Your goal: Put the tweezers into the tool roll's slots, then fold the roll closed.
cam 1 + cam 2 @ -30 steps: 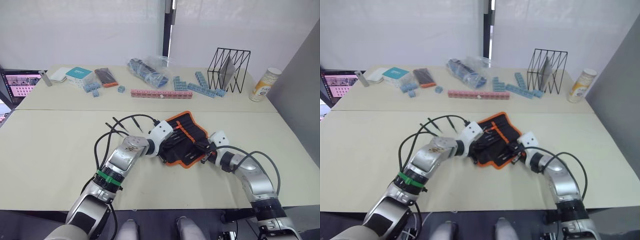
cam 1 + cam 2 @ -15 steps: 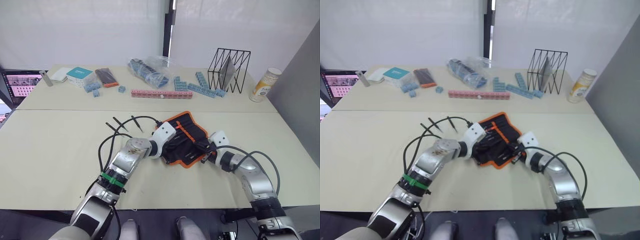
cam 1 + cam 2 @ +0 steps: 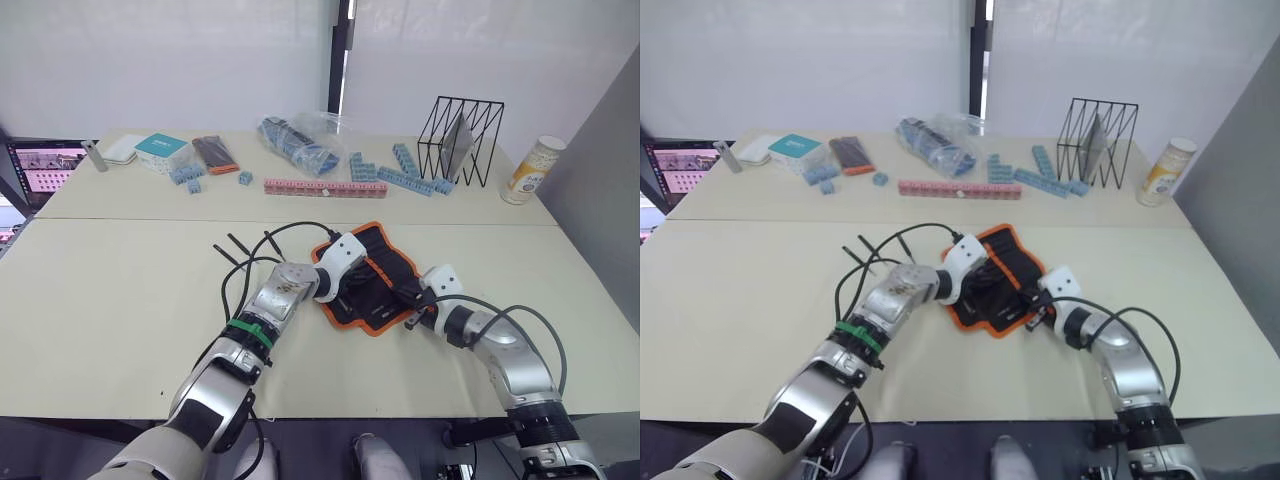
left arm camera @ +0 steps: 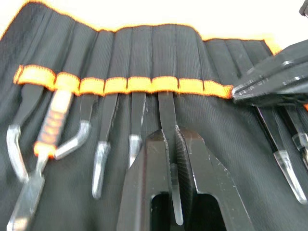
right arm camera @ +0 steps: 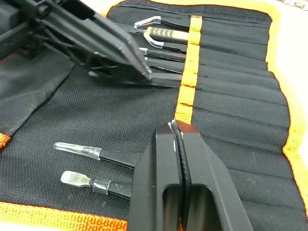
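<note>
You can see the tool roll lying open on the bench, right in front of you, with its orange trim all round. Both arms reach onto it.

Your left end effector is squeezed tight on one of the tweezers. That tweezer sits under the orange strip, in one of the slots. More tools sit in the slots beside it, and their tips poke out below the strip. One has an orange and silver striped handle.

Your right end effector is pinched tight too. Only its own dark ridged pads show between its fingers. Its tip is just beside the orange strip. Two more tools with clear tips lie on the mesh part of the roll close by.

Three loose tweezers lie on the bench just left of the roll, next to the black cables.

At the back of the bench you see a black wire rack, a white bottle with a label too small to read, a row of pink blocks, blue blocks, a plastic bag and a teal box. No writing can be read on any of them.
</note>
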